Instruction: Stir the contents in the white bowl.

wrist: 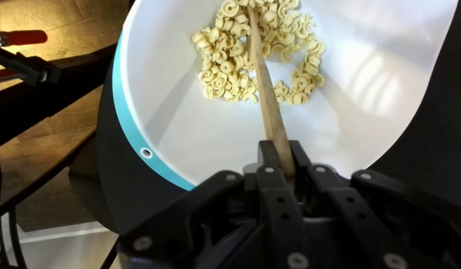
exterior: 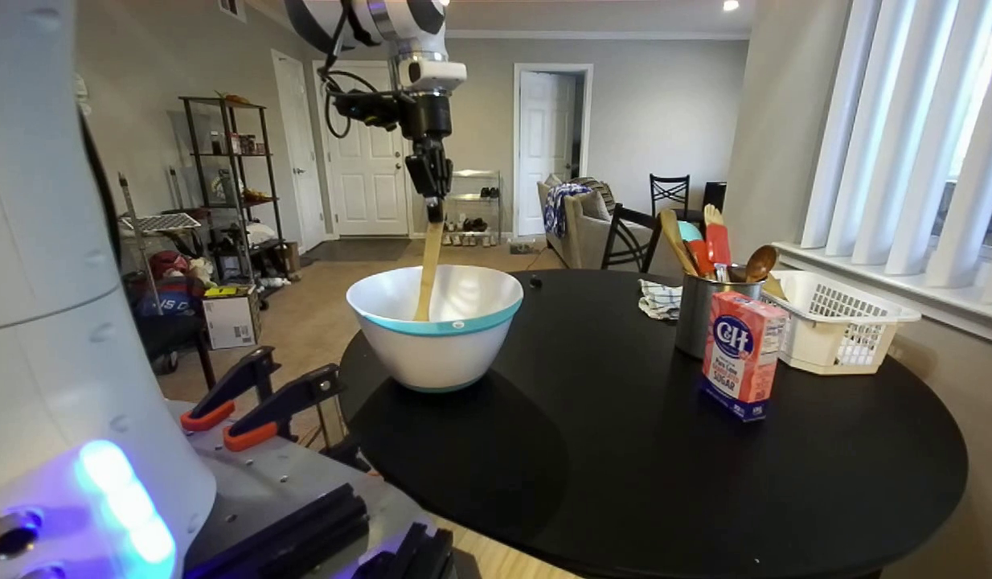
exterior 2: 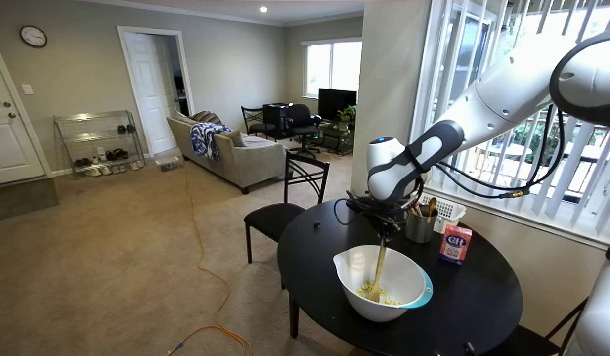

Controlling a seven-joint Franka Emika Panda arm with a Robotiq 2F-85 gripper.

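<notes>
The white bowl [exterior: 440, 362] with a teal rim stands upright on the black table. It also shows in an exterior view [exterior 2: 371, 311] and in the wrist view [wrist: 215, 138]. Pale curled pasta [wrist: 223, 71] lies in its bottom, thinner around a bare patch; it shows in an exterior view [exterior 2: 367, 288] too. My gripper [wrist: 281, 151] is shut on the upper handle of a wooden spoon [wrist: 266, 89], above the bowl. The gripper [exterior: 436, 209] points down. The spoon [exterior: 428, 277] leans slightly, with its lower end in the pasta and partly hidden by it.
On the black table [exterior: 608, 458] stand a red sugar carton [exterior: 741, 354], a metal utensil holder [exterior: 693, 322] and a white slatted basket [exterior: 838, 342], all to one side of the bowl. A folded cloth [exterior: 659, 299] lies behind them. Clamps [exterior: 263, 402] sit by the robot base.
</notes>
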